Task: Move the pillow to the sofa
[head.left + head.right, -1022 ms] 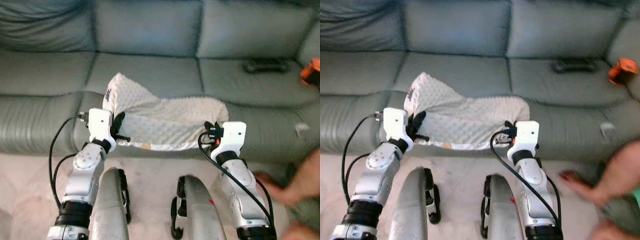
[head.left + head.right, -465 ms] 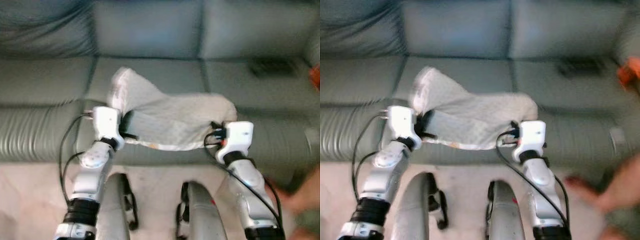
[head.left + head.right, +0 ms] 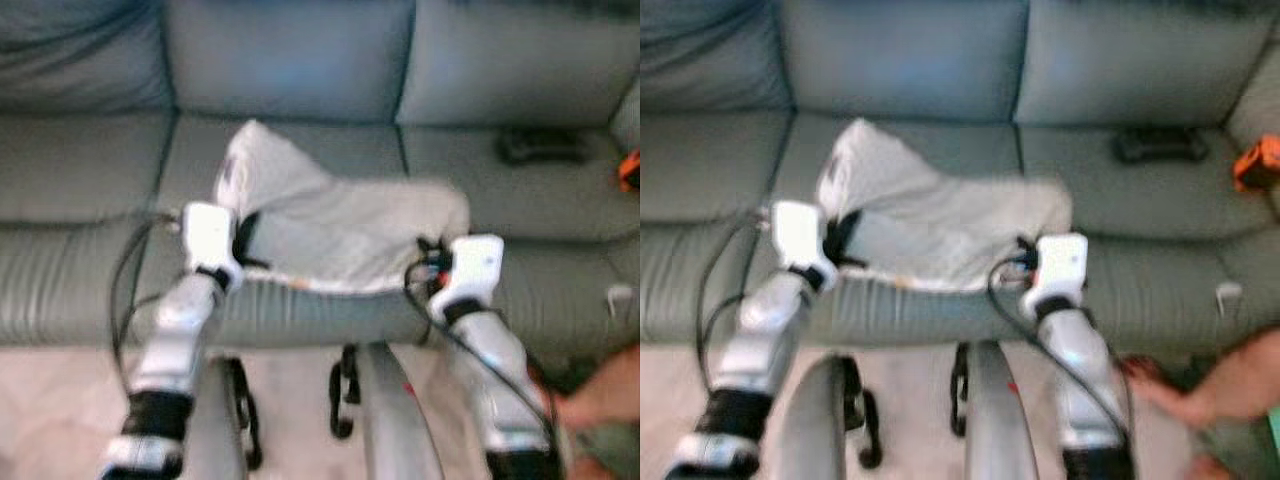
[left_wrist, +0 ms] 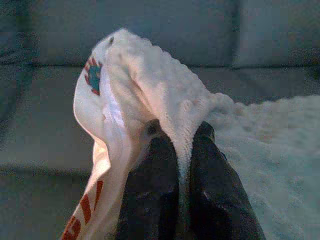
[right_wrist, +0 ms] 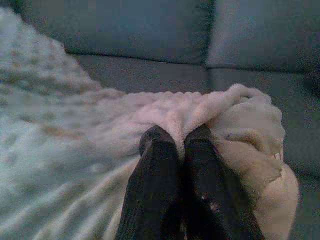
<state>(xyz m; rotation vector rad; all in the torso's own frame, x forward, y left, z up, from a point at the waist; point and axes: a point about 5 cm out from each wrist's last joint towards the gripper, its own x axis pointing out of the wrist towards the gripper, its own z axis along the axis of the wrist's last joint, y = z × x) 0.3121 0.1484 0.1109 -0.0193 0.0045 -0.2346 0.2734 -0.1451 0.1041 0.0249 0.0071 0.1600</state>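
Over the front edge of the grey-green sofa (image 3: pixel 300 70), the pillow (image 3: pixel 340 225) is hanging limp between the two arms, a white, bumpy-textured cover with a red and blue mark near its raised corner. The left gripper (image 4: pixel 182 150) is pinching that corner fold, and the right gripper (image 5: pixel 181 145) is clamping the opposite end.

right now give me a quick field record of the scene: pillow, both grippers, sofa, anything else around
pillow: white, bumpy, held at both ends over the seat's front edge
left gripper: shut on pillow's left end
right gripper: shut on pillow's right end
sofa: grey-green, directly ahead
black object: on right seat cushion
orange object: at sofa's right end
person's foot: low at right
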